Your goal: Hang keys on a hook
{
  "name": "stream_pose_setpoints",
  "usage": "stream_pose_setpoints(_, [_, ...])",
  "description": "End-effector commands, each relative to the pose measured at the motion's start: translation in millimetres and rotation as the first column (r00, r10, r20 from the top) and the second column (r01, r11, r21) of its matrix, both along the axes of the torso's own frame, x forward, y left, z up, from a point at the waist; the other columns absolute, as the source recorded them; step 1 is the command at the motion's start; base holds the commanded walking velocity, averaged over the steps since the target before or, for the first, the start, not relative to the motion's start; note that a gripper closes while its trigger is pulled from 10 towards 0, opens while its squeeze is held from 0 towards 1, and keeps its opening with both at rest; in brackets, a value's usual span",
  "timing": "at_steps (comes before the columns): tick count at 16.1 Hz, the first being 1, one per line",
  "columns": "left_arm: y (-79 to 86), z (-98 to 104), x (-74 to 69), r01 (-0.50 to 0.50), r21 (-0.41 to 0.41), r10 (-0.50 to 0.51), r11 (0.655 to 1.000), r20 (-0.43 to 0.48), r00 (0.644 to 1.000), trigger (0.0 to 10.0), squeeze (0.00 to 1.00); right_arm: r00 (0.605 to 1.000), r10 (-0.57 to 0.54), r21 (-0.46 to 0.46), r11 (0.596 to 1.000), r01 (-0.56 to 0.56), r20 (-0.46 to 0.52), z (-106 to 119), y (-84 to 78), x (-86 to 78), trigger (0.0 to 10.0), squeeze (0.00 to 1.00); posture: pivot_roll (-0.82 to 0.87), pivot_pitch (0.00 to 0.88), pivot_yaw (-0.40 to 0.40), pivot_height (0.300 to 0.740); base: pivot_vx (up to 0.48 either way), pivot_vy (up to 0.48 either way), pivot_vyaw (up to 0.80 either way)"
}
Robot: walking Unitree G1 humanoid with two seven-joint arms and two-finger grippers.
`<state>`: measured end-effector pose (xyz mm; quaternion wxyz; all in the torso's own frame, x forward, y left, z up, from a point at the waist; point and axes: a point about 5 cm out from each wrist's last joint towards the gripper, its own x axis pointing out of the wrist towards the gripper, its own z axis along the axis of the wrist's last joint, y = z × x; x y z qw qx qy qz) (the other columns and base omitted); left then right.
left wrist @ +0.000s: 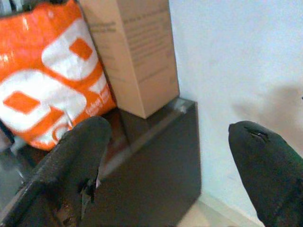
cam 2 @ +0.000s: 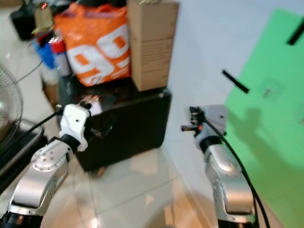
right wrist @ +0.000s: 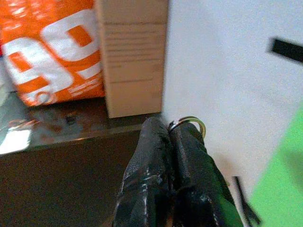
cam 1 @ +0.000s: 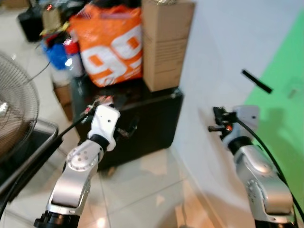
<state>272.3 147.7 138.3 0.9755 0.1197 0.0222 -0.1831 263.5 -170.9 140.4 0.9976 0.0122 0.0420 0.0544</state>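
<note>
At the far left stands one wire-guarded fan (cam 1: 14,102), partly cut by the frame edge. Next to it, one black cabinet (cam 1: 147,126) sits on the tiled floor (cam 1: 152,190) against the white wall (cam 1: 213,61). The cabinet top carries one orange bag with white print (cam 1: 111,45) and, touching it on its right, one upright cardboard box (cam 1: 164,45). Blurred clutter lies behind the bag; its items cannot be counted.

Two silver arms are in view. The left tool (left wrist: 168,156) is raised in front of the cabinet, its two black fingers (left wrist: 71,165) spread wide apart with nothing between them.

The right tool (right wrist: 169,130) is raised near the white wall, its two fingers pressed together and pinching one metal key ring (right wrist: 189,122), which protrudes at the fingertips. Keys hanging from the ring cannot be made out.

On the wall to the right, one black strip of tape is stuck at the border of one green panel (cam 1: 280,95), above the right tool and apart from it. A second black strip (cam 2: 295,34) shows on the green panel in the right eye view.
</note>
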Motion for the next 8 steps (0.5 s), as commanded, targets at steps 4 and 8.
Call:
stream_pose_setpoints(4, [5.5,-0.2,1.2,0.002,0.011,-0.002,1.0,-0.013,1.0,10.0,0.0,1.0,0.014,0.01,1.0,-0.014,-0.011,-1.2,3.7,-5.9,10.0,0.0,-0.08,0.0,-0.002,0.74,0.297,0.0,-0.8])
stream_pose_setpoints(8, [4.4,1.5,4.8,0.007,0.001,-0.007,1.0,-0.009,1.0,10.0,0.0,1.0,0.025,0.009,1.0,-0.025,-0.009,0.4,5.1,-7.1,10.0,0.0,-0.08,0.0,0.0,0.74,0.291,0.0,-0.8])
